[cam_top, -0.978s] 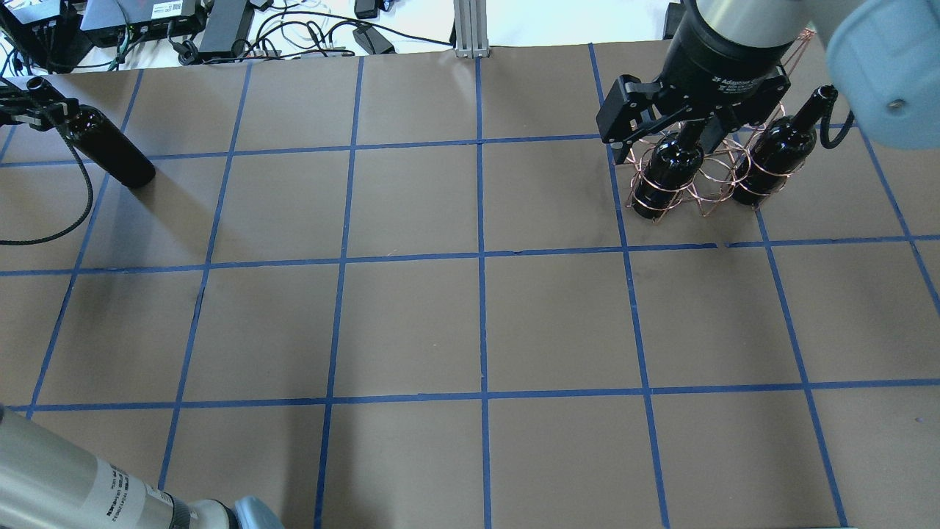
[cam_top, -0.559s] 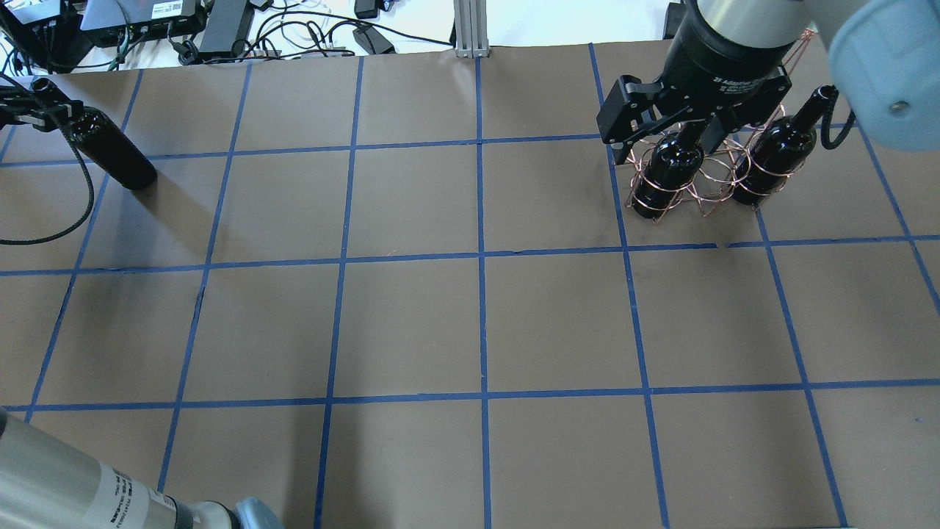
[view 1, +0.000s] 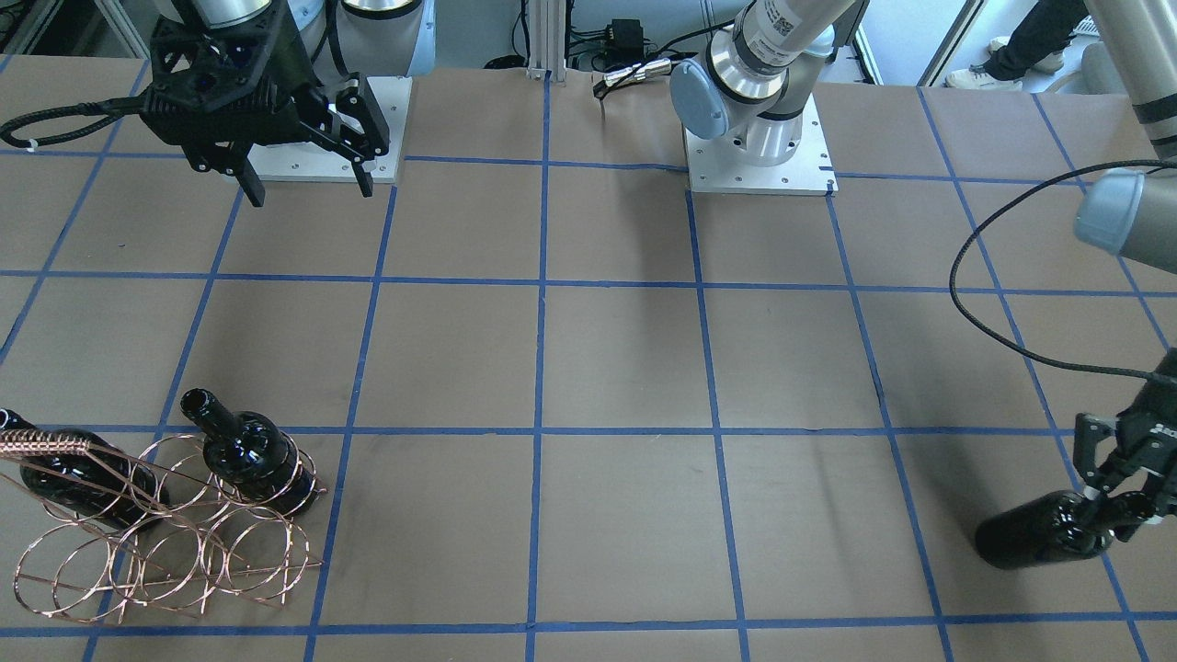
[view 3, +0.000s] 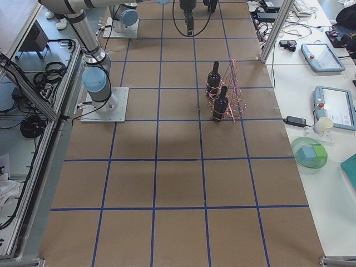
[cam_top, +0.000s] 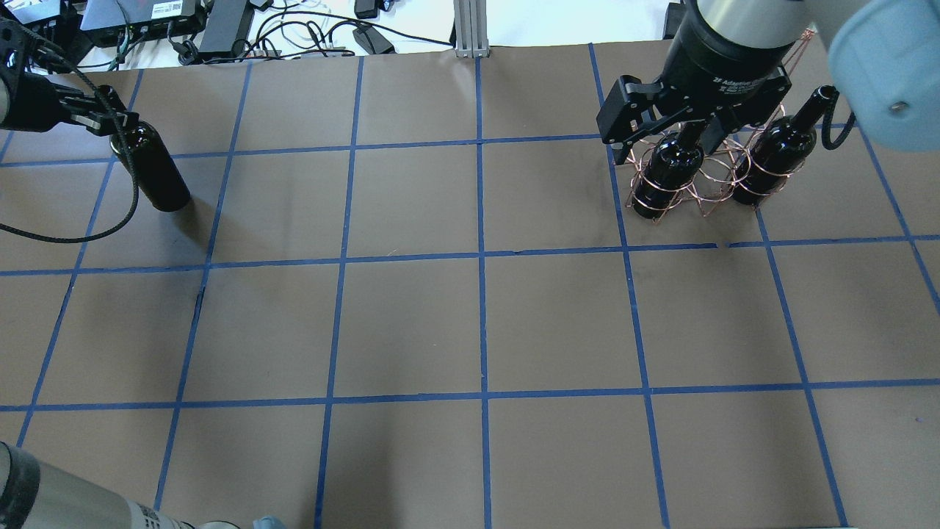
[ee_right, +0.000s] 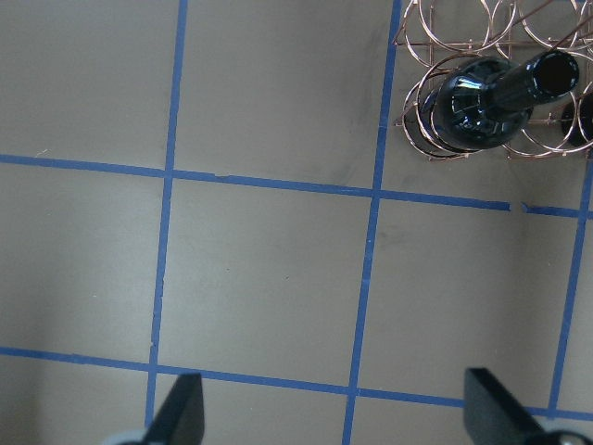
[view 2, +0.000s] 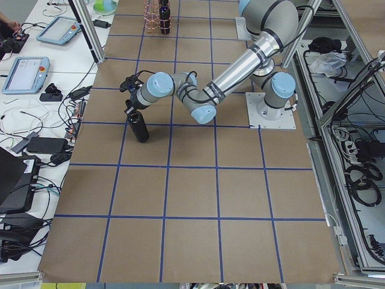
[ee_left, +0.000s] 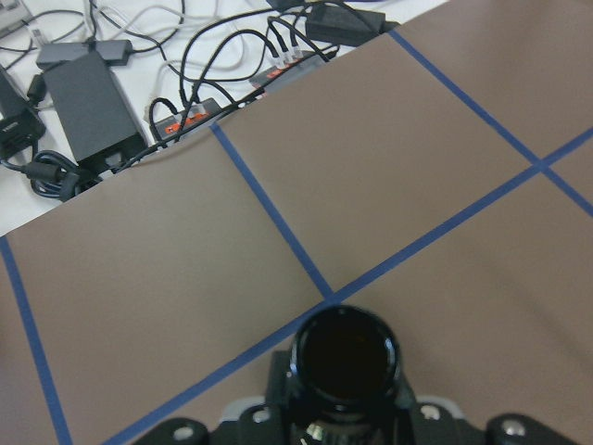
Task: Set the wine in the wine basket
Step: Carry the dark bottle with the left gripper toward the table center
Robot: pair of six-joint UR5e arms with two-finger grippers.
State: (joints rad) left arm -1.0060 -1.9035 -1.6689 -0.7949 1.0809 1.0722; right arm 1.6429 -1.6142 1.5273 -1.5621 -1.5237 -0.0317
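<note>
Seen from across the table, facing the robot. Nearest, at 8 o'clock, the copper-wire wine basket [view 1: 51, 447] stands on the brown, blue-taped table [view 1: 625, 368]. Two dark glass bottles already sit upright in its rings: one [view 1: 253, 455] at the end toward the table's middle, the other [view 1: 78, 483] at the picture's left edge, behind the braided handle. Other rings show no bottle.

At 4 o'clock, well apart from the basket, is the wine [view 1: 1034, 541], a third dark bottle. The left gripper [view 1: 1114, 501] is pinched on its neck; the left wrist view looks straight down into the bottle's mouth. The side view shows the bottle tilted. Whether its base touches the table, I cannot tell.

Judged from this, the task is about two thirds done: this last bottle must cross the table and go down into a free ring.

Farthest, at 11 o'clock, the right gripper [view 1: 311, 191] hangs high with its fingers spread wide, holding nothing.
</note>
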